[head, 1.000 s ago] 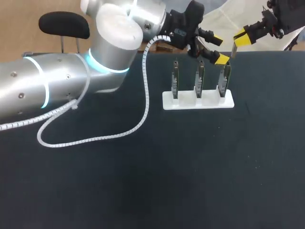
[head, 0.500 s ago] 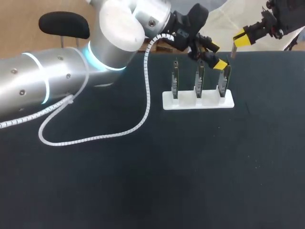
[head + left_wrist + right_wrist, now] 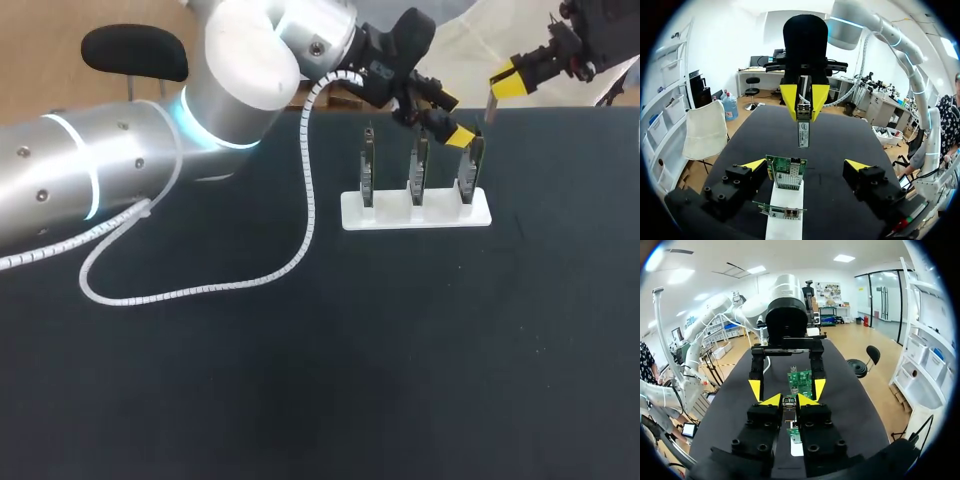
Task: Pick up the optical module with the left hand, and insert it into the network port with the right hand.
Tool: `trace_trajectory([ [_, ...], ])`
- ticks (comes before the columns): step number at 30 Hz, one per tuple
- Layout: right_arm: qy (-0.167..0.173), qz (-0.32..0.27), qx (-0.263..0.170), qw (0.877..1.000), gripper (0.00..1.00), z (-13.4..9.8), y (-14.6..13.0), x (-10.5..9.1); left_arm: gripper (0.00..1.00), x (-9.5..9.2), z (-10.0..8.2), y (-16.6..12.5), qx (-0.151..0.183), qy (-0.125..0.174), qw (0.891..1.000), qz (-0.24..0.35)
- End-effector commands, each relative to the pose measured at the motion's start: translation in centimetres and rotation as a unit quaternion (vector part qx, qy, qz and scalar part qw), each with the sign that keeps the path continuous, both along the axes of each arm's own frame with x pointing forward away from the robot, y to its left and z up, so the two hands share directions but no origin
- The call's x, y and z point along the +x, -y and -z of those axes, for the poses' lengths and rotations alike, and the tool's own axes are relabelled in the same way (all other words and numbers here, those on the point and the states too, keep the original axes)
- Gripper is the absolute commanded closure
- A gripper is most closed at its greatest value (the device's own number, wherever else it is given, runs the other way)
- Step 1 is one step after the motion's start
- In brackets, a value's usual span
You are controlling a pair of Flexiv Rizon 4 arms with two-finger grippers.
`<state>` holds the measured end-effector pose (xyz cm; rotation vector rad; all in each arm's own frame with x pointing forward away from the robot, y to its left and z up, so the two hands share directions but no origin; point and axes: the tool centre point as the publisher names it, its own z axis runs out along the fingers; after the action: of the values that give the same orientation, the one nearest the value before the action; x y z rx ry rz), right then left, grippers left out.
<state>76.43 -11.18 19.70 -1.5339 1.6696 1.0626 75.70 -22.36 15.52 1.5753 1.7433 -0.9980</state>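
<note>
The optical module (image 3: 489, 105), a thin silver stick, hangs from my right gripper (image 3: 503, 80), which is shut on it above the table's far right edge. The left wrist view shows that module (image 3: 803, 132) pointing down ahead of my left gripper (image 3: 805, 167). My left gripper (image 3: 452, 115) is open and holds nothing; its fingers stand on either side of the rightmost green board (image 3: 470, 165). That board (image 3: 786, 172) has a metal port at its top. In the right wrist view my right gripper (image 3: 790, 400) pinches the module (image 3: 789, 407), facing the board (image 3: 801, 382).
A white stand (image 3: 415, 212) holds three upright green boards in a row at the far middle of the black table (image 3: 350, 380). A white coiled cable (image 3: 300, 220) from my left arm loops down onto the table left of the stand.
My left arm has turned a little and its gripper has sunk slightly toward the rightmost board. The right gripper and the module have stayed in place.
</note>
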Motion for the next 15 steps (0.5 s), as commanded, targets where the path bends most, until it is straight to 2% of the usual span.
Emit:
trace_trajectory([
  [1,0.000,-0.009,-0.002,1.000,1.00,0.3,-0.1,0.5,0.00,0.1,0.0,0.1,0.002,-0.001,1.000,0.001],
  [7,0.014,-0.025,-0.013,0.999,1.00,0.9,-0.2,0.5,0.00,0.1,0.0,0.1,0.002,-0.001,1.000,0.001],
  [15,0.017,-0.021,-0.014,1.000,1.00,1.5,-0.1,0.4,0.00,0.1,0.0,0.1,0.002,-0.001,1.000,0.001],
])
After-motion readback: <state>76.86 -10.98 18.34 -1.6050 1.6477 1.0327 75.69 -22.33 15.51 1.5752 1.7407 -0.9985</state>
